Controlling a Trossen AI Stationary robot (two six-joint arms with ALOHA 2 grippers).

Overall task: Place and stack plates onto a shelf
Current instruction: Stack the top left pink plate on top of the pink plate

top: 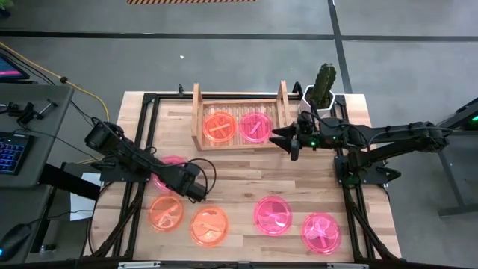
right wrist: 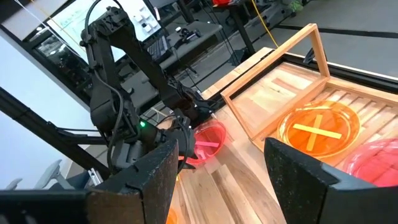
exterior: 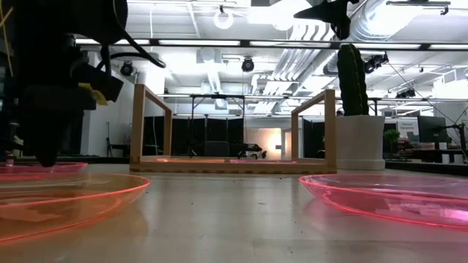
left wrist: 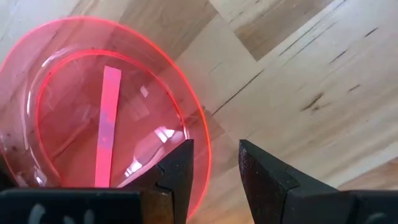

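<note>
The left gripper sits low at the table's nine o'clock, fingers apart astride a pink plate's rim. Toward twelve o'clock, the shelf holds an orange plate and another pink plate. At the shelf's three o'clock the right gripper hovers open, empty.

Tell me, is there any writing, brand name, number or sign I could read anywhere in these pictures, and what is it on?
No readable text anywhere.
Plates: only plain marks inside, a cross or a strip, no letters.
Left tool: pale marks at the bottom edge of its wrist view, cut off, unreadable.
Screen at the table's left: glowing, too small to read.
Keyboard: keys too small to read.
Signs in the room behind: blurred.
</note>
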